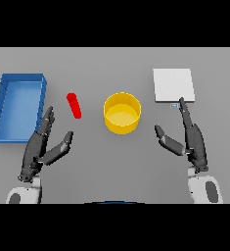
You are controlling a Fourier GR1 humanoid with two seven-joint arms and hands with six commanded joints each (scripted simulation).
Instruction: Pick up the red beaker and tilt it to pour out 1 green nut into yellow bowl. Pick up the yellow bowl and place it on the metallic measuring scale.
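A blue tray point(18, 105) sits at the frame's left. Below it the left hand point(42, 144) is open, holding nothing. The red beaker point(74, 105) stands left of center, the yellow bowl point(122, 113) at center, the scale point(173, 85) upper right. Below the scale, the right hand point(191, 139) is open, empty, one fingertip at the scale's edge.

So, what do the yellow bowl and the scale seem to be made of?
Yellow bowl: probably plastic, since it has a uniform matte colour without glints. Scale: a flat pale grey plate, possibly brushed metal, though no reflections confirm it.
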